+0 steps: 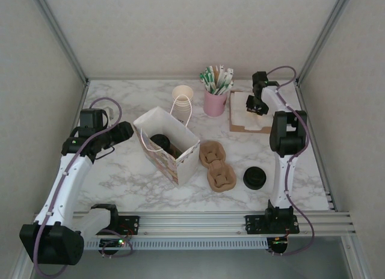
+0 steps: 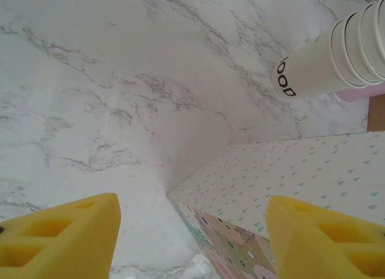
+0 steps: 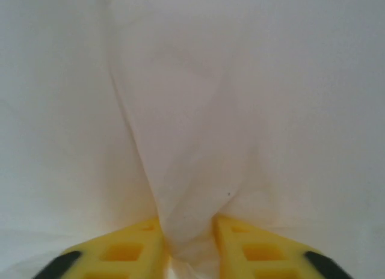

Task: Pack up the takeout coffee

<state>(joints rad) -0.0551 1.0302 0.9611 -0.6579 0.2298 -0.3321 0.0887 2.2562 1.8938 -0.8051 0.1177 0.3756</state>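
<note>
The tabletop [image 1: 120, 171] is white marble with grey veins. The bag [image 1: 180, 162] is plain white inside; outside it has small teal drops on white, with pastel cartoon shapes in pink, green and brown low down. The cups [image 2: 328, 59] are white with black lettering. A pink pot [image 1: 214, 103] holds green-and-white sticks [image 1: 216, 79]. The trays [image 1: 216, 166] are brown, the lid [image 1: 254, 178] black, and the napkin [image 3: 192, 110] white on a brown board [image 1: 255, 130]. The left hand [image 2: 192, 237] and right hand [image 3: 189, 252] have yellow fingers.

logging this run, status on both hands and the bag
Left hand open beside the paper bag. Right hand shut on a napkin. Cup carriers and black lid lie right of the bag.
</note>
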